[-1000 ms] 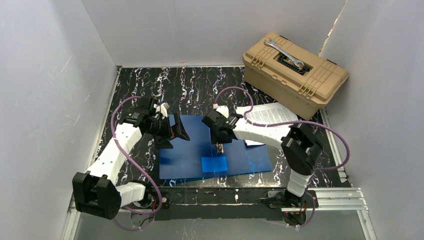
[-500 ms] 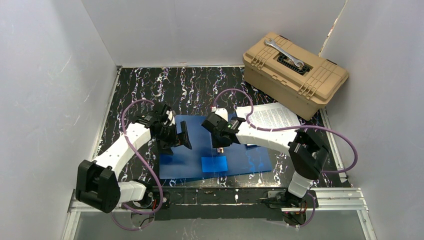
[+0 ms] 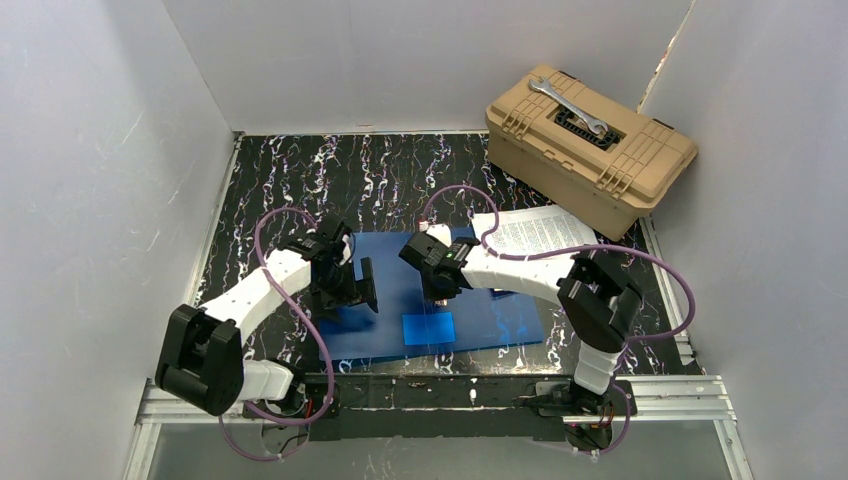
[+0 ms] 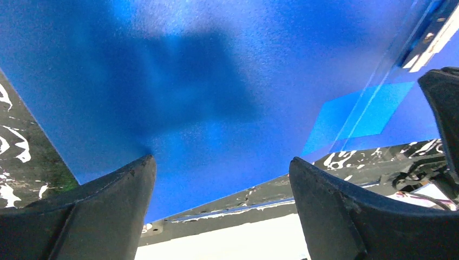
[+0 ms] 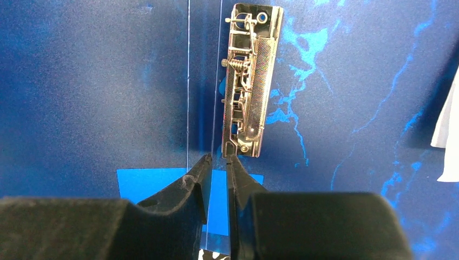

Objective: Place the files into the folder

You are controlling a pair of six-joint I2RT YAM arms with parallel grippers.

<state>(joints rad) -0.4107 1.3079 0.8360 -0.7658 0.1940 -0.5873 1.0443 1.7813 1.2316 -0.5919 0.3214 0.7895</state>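
Note:
The blue folder (image 3: pixel 500 320) lies open and flat on the marbled table, with a metal clip (image 5: pixel 249 81) along its spine and a light blue patch (image 3: pixel 428 328) near the front edge. The files (image 3: pixel 540 232), white printed sheets, lie at the folder's far right corner, partly under my right arm. My left gripper (image 3: pixel 362 285) is open and empty, low over the folder's left cover (image 4: pixel 216 81). My right gripper (image 3: pixel 438 297) is almost closed with a thin gap, and in the right wrist view (image 5: pixel 217 157) its tips are at the clip's near end.
A tan toolbox (image 3: pixel 590 145) with a wrench (image 3: pixel 568 105) on its lid stands at the back right. White walls enclose the table on three sides. A metal rail (image 3: pixel 660 395) runs along the near edge.
My left gripper has moved nearer and lower over the folder's left cover. My right gripper has shifted slightly toward the near edge at the clip. The folder and papers have not moved.

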